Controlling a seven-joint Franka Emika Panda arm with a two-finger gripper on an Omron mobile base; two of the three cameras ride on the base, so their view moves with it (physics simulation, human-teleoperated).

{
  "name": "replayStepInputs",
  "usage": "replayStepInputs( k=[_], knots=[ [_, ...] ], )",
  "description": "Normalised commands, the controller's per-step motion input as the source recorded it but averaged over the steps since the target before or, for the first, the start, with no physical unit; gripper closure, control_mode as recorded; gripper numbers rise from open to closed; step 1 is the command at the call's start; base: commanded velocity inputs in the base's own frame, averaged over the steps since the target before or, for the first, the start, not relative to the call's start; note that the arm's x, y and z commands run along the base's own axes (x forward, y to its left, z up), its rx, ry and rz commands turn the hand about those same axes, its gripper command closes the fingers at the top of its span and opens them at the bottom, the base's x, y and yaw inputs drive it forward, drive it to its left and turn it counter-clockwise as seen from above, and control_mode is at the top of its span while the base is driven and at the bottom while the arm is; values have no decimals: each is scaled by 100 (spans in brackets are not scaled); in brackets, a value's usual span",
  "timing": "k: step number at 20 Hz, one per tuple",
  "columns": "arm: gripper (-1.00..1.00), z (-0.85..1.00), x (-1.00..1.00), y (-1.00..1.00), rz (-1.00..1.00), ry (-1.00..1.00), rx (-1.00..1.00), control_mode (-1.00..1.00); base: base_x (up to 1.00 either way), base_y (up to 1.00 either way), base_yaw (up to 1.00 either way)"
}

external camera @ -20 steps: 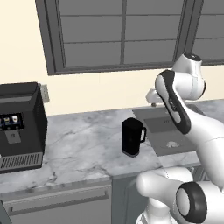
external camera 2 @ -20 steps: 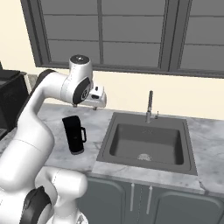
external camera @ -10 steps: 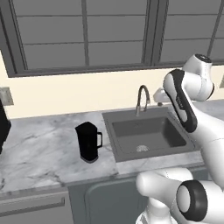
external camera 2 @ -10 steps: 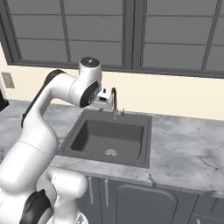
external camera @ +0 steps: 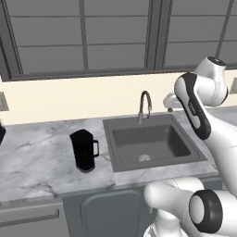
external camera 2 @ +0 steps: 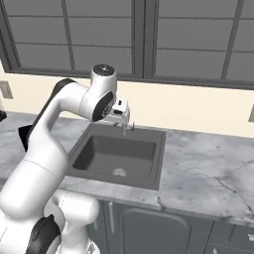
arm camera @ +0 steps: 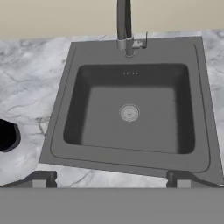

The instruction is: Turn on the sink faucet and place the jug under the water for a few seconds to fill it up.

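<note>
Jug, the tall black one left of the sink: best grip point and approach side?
Take the tall black jug by its side loop handle, coming from the sink side. In the left base view it stands upright on the grey marble counter, with the handle pointing toward the basin and free of anything nearby. A body grip looks riskier: the body appears wide. The gripper is open.
</note>
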Motion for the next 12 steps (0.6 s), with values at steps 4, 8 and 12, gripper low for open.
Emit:
replayStepInputs(
  k=[4,8,12],
  knots=[
    [-100,0,0,0,0,0,0,100,1,-42,13],
    [-100,0,0,0,0,0,0,100,0,-37,13],
    [-100,0,0,0,0,0,0,100,0,-25,9]
  ],
)
